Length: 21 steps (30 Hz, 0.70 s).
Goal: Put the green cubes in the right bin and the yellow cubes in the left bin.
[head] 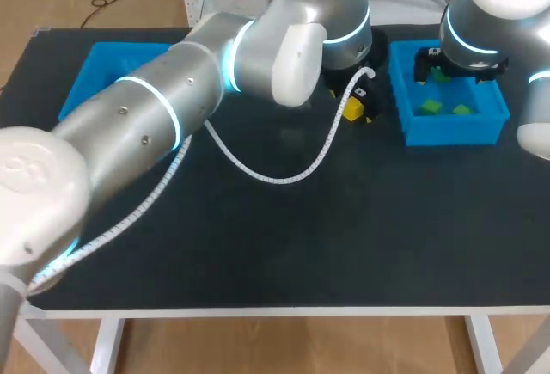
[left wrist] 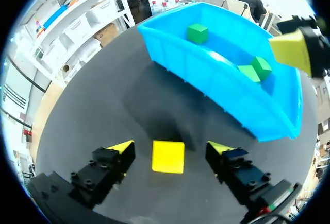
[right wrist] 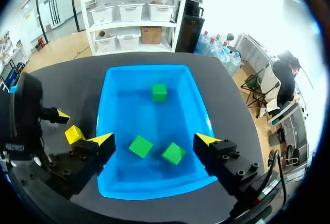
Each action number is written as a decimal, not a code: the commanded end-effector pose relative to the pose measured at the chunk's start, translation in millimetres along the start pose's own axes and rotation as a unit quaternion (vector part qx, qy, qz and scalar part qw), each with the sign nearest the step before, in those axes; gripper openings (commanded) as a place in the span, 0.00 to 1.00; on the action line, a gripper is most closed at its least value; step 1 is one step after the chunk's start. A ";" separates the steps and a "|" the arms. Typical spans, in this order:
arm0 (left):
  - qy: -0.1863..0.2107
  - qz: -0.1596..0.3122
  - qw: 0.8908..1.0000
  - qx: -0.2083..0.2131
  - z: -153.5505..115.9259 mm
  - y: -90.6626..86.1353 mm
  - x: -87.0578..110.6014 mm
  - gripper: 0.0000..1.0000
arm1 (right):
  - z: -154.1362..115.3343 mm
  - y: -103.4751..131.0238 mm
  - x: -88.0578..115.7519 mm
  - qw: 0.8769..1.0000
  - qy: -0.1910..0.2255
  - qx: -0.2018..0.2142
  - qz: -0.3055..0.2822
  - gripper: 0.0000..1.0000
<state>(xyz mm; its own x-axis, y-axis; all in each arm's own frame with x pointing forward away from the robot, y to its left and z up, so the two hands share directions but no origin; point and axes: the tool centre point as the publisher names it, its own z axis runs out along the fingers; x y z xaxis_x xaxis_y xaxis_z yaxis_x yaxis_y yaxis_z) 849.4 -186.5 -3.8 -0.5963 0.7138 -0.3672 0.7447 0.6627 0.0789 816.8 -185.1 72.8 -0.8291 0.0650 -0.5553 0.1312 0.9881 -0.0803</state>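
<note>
Left gripper (left wrist: 170, 147) stands open, straddling the small yellow plastic cube (left wrist: 168, 156) untouched, just beside the blue plastic bin (left wrist: 206, 77); right gripper (right wrist: 154, 139) hangs open above that bin.

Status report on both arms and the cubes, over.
Left fingers open, straddling small yellow cube on black table, not touching. Right fingers open above blue plastic bin holding three green cubes. Nothing blocking the yellow cube.
</note>
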 end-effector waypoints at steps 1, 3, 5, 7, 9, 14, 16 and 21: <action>0.025 -0.002 1.000 -0.002 5.6 3.2 -11.5 0.00 | -1.0 -0.9 2.5 1.000 -0.005 0.000 0.001 1.00; 0.027 -0.010 1.000 -0.003 4.7 4.9 -9.0 0.00 | -1.0 -0.9 2.5 1.000 -0.005 0.000 0.001 1.00; 0.027 -0.014 1.000 -0.003 2.0 7.7 -6.0 0.00 | -1.0 -0.9 2.5 1.000 -0.005 0.000 0.001 1.00; 0.025 -0.016 1.000 -0.001 -1.2 10.0 -3.1 0.00 | -1.0 -0.9 2.5 1.000 -0.005 0.000 0.001 1.00; 0.025 -0.016 1.000 0.000 -4.1 12.7 0.4 0.00 | -1.0 -0.9 2.5 1.000 -0.005 0.000 0.001 1.00; 0.027 -0.016 1.000 0.000 -12.7 22.7 10.9 0.00 | -1.0 -0.9 2.5 1.000 -0.005 0.000 0.001 1.00; 0.023 -0.024 0.999 -0.005 -21.5 28.6 15.2 0.00 | -1.0 -0.9 2.5 1.000 -0.005 0.000 0.001 1.00; -0.008 -0.059 0.998 -0.034 -66.2 57.9 27.1 0.00 | -1.0 -0.9 2.5 1.000 -0.005 0.000 0.001 1.00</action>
<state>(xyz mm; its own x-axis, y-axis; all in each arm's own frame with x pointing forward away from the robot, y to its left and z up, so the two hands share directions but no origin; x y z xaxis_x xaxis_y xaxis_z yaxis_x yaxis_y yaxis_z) 880.9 -143.5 27.7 -0.6767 0.6517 -0.3428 0.6661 0.7402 0.0923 816.8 -185.0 72.8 -0.8291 0.0650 -0.5553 0.1312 0.9881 -0.0803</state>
